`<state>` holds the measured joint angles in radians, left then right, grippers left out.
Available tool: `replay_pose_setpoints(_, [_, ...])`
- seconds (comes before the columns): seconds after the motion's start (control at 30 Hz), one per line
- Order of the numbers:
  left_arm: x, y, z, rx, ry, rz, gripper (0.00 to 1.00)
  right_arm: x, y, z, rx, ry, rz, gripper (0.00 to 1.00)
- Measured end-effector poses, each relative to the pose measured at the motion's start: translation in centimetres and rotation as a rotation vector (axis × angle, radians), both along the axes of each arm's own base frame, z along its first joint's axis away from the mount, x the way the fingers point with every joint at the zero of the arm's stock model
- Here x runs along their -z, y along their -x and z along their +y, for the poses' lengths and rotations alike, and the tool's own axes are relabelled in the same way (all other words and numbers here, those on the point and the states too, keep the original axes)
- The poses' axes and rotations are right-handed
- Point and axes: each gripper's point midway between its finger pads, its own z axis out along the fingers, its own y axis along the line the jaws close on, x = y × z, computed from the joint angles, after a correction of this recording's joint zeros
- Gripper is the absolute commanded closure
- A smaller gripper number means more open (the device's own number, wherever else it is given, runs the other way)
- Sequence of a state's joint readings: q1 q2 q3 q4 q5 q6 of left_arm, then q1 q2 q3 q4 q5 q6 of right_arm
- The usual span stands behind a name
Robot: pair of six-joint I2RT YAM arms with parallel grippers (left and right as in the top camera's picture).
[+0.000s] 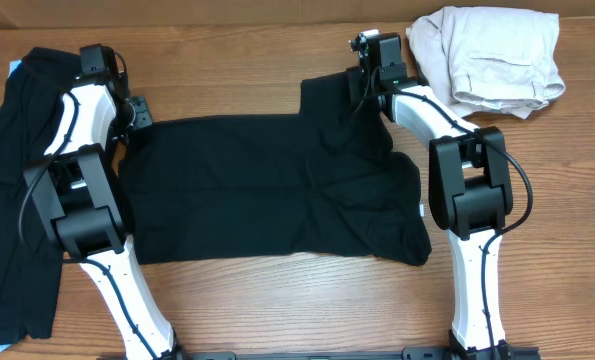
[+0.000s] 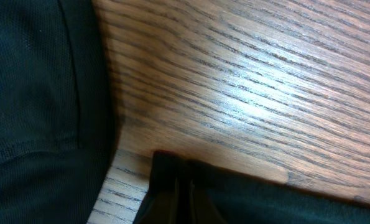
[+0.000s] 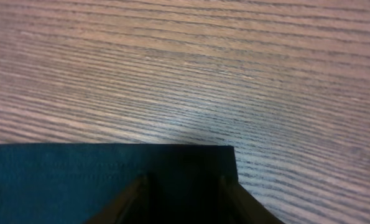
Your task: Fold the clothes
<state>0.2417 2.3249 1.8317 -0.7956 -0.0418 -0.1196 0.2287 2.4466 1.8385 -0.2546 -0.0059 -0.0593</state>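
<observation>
**Right tool** [image 3: 185, 186]: nearest the right wrist lens. Its two fingers [image 3: 132, 194] are standing part open, straddling a hemmed corner of black cloth. The cloth is lying flat between them and nothing is showing as clamped yet. From overhead this tool is sitting at the far edge of the sleeve that is sticking out toward the back.

**Left tool** [image 1: 137, 108]: it is sitting fully closed at the far left corner of the same garment. The left wrist view is showing dark fabric bunching right at the tips, so it appears to be pinching that corner.

**T-shirt** [image 1: 267, 190]: black and short-sleeved, it is lying spread across the middle of the worktop [image 1: 277, 310] between the two arms. It is mostly flat, with wrinkles gathering toward its right end, where a small white label [image 1: 421, 210] is showing.

**Second black garment** [image 1: 17, 200]: it is lying at the left edge, partly under the left arm and just beside the T-shirt's corner.

**Beige garment** [image 1: 492, 55]: it is lying in a loose heap in the far right corner, right beside the right tool.

**Step in hand (judged)**: the arms are taking hold of the far edge, ready for a first fold toward the near edge. The left corner is seeming secured, the right one not.

**Next move (judged)**: the right tool is needing to close on the sleeve hem. Both arms are then needing to lift together and carry the edge forward evenly, keeping the cloth taut so that it is not dragging or creasing.
</observation>
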Motion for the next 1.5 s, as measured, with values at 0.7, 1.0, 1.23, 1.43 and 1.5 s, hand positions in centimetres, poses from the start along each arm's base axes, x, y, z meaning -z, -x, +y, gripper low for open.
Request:
replay_pose_setpoints(0.7, [0.0,-0.1,0.0,0.000,-0.002,-0.006,0.96,-0.1,2.6,-2.1,0.100,0.061,0.201,0.96])
replay_pose_setpoints(1.0, [0.0,-0.2,0.0,0.000,-0.002,-0.007,0.96,-5.3,0.4,-1.2,0.091,0.004,0.124,0.52])
replay_pose_setpoints(1.23, [0.0,-0.2,0.0,0.000,-0.002,-0.007,0.96,-2.8,0.1,-1.1,0.067,0.029,0.137,0.52])
replay_pose_setpoints(1.43, [0.0,-0.1,0.0,0.000,-0.002,-0.006,0.96,0.3,-0.3,-1.1,0.058,0.039,0.151,0.51])
replay_pose_setpoints(1.5, [0.0,-0.1,0.0,0.000,-0.002,-0.006,0.96,0.4,-0.5,-1.0,0.055,0.039,0.140,0.52])
